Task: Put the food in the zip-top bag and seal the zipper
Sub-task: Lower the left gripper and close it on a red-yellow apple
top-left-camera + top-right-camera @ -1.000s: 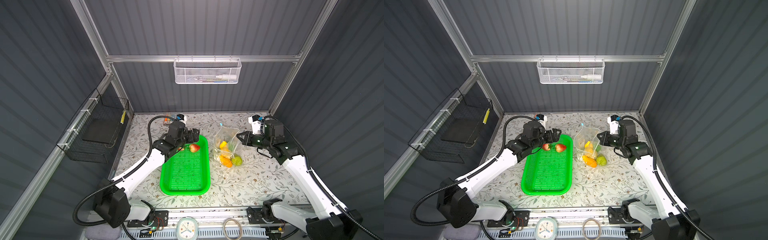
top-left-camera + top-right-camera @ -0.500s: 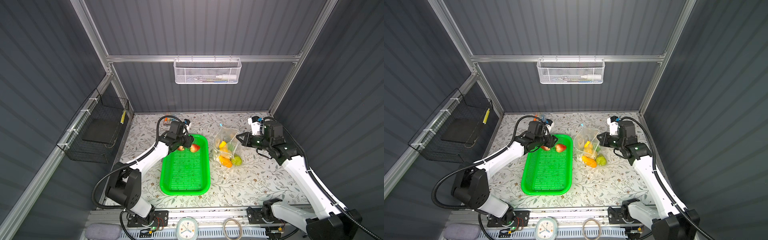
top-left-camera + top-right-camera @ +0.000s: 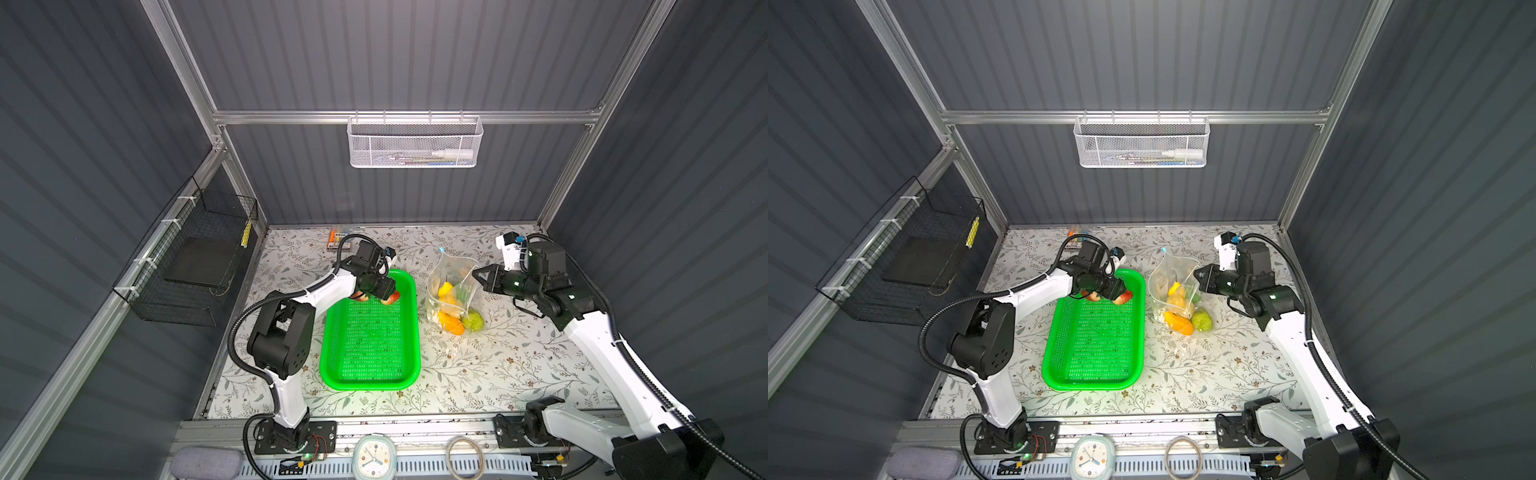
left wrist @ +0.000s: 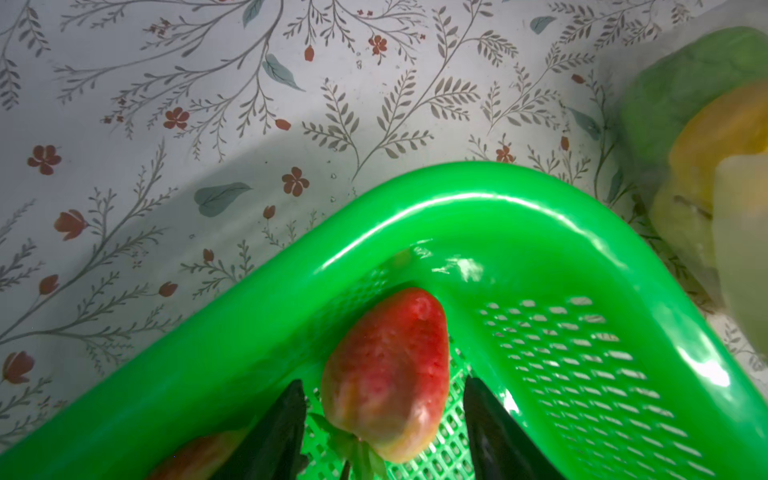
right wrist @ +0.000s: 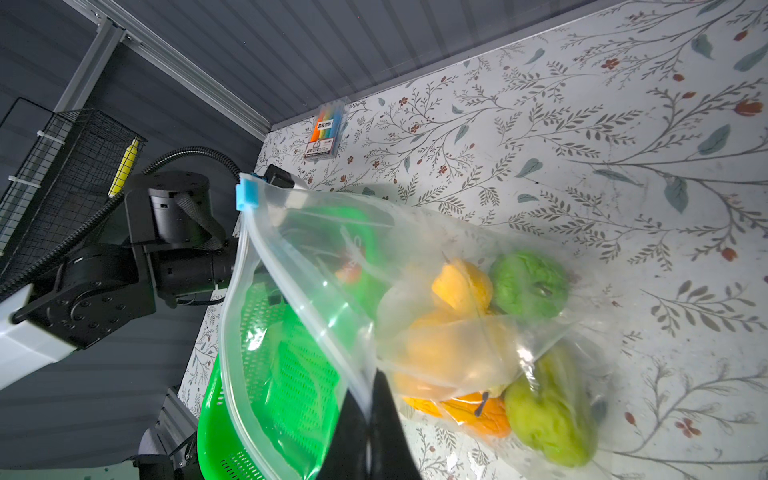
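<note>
1. Zip-top bag [image 3: 457, 266] of clear crinkly plastic stood just right of the green perforated plastic tray [image 3: 417, 332] on the floral-patterned tabletop [image 3: 498, 365] in both top views. Its bottom rested on the surface and its open mouth was raised.
2. The right hand [image 5: 365, 415] was pinched flat on one edge of the zip-top bag's mouth. Its black fingers pressed together with the film between them and held that side up.
3. The zipper's small light-blue slider tab [image 5: 245, 195] sat at the far top corner of the mouth.
4. Inside the bag lay a yellow pear-like toy fruit [image 5: 461, 286] and a round green toy fruit [image 5: 528, 286]. An orange toy piece [image 5: 478, 411] and a second green toy fruit [image 5: 548, 415] sat at the bottom. Paler pieces behind the film were too blurred to tell apart.
5. A red toy strawberry [image 4: 386, 374] lay on the tray's mesh floor, close to a rounded far corner.
6. The left hand [image 4: 382, 384] reached down into the tray with its dark fingers partly open, one on each side of the strawberry. A thin strip of green mesh showed between each fingertip and the fruit, so the hand gripped nothing.
7. A second red toy fruit [image 4: 195, 453] lay just beside the strawberry, outside the fingers and mostly cut off by the frame edge.
</note>
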